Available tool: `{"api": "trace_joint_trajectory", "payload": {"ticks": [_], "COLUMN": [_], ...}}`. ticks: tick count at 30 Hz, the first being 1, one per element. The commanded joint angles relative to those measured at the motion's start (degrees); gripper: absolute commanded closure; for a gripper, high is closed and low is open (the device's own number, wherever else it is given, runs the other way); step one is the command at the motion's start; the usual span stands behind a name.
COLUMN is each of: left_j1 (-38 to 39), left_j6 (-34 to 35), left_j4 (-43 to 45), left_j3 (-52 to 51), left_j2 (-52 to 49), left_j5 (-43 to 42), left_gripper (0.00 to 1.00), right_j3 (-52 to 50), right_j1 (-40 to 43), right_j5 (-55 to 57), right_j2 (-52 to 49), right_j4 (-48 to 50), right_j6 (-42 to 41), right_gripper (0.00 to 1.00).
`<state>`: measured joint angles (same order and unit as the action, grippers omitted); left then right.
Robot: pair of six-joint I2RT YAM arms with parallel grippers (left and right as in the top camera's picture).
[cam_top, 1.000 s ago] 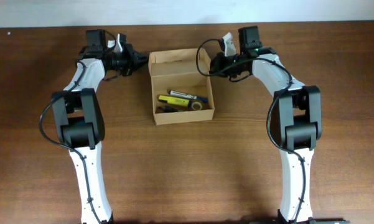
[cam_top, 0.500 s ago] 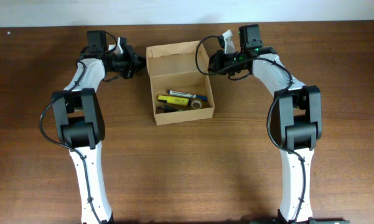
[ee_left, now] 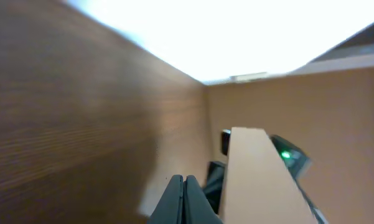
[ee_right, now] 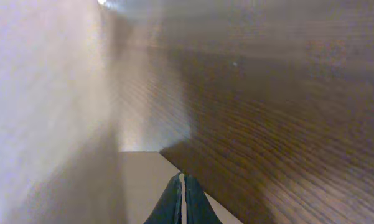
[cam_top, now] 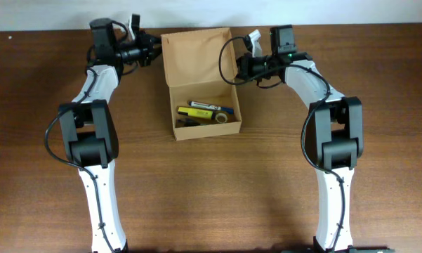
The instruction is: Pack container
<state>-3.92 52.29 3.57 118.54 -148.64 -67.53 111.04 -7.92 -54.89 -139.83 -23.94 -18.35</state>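
As arms flank container, outstretched — claws shut

container lid lifted toward upright, left end effector shifted rearward

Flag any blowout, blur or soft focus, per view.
Overhead: sharp and evenly lit, cardboard box crisp. Left wrist: upper background blown out white, table smeared, the box in soft focus. Right wrist: the box on the left is washed out and blurred; the table's wood grain on the right is sharper.

Dark wooden table, pale wall along its far edge — a few pens, small tape roll beside them
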Motion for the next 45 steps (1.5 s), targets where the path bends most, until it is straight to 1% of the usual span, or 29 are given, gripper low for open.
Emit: {"api": "trace_joint_trajectory", "payload": {"ticks": [1,3,4,6,9,12,14,19,24,27,28,31,33,39,45], "left_j1": [0.17,0.20,0.20,0.26,0.79,1.36,1.70,1.62,-0.50,-2.82,-4.09,-6.47,-8.22,-8.87,-6.54], "left_j6": [4.09,6.05,7.32,7.50,7.21,6.32,3.65,-4.90,-15.39,-20.87,-23.76,-28.81,-31.89,-38.71,-39.82], "left_j4": [0.70,0.50,0.48,0.07,-4.31,-7.19,-10.75,-21.77,-35.32,-42.99,-46.86,-54.58,-60.70,-73.99,-80.74], "left_j3": [4.31,6.36,8.39,10.34,13.57,15.28,16.13,16.65,16.65,16.65,16.65,16.63,16.63,16.63,16.61], "left_j2": [-0.72,-0.70,-0.70,-0.59,-0.48,-0.48,-0.37,-0.37,-0.37,-0.37,-0.37,-0.37,-0.39,-0.39,-0.46], "left_j5": [-5.81,-5.84,-5.95,-6.69,-7.08,-7.13,-6.78,-3.50,3.85,8.17,9.99,14.05,18.23,28.48,32.81], "left_gripper": [0.98,0.98,0.99,0.99,0.98,0.99,0.98,0.99,0.98,0.98,0.98,0.98,0.98,0.98,0.98], "right_j3": [4.76,6.60,8.57,10.95,15.61,18.18,19.56,20.81,20.81,20.76,20.76,20.76,20.76,20.74,20.65], "right_j1": [-0.22,-0.22,-0.22,-0.22,-0.22,-0.28,-0.39,-0.37,-0.33,-0.33,-0.33,-0.33,-0.31,-0.31,-0.39], "right_j5": [-3.37,-1.90,0.02,0.98,1.86,3.32,3.76,6.71,15.06,18.84,20.17,22.51,24.96,29.11,28.39], "right_j2": [0.85,1.81,2.73,3.28,3.41,3.41,3.41,3.41,3.41,3.41,3.39,3.39,3.39,2.40,-1.05], "right_j4": [-1.03,-3.63,-6.95,-10.64,-17.46,-21.33,-23.28,-25.83,-29.88,-32.00,-32.94,-34.23,-34.73,-35.98,-37.59], "right_j6": [2.27,4.04,6.29,8.59,12.15,13.42,14.97,14.97,15.85,16.92,17.31,18.16,18.16,17.20,15.93], "right_gripper": [0.96,0.96,0.96,0.96,0.96,0.96,0.96,0.96,0.96,0.96,0.96,0.96,0.96,0.96,0.96]}}
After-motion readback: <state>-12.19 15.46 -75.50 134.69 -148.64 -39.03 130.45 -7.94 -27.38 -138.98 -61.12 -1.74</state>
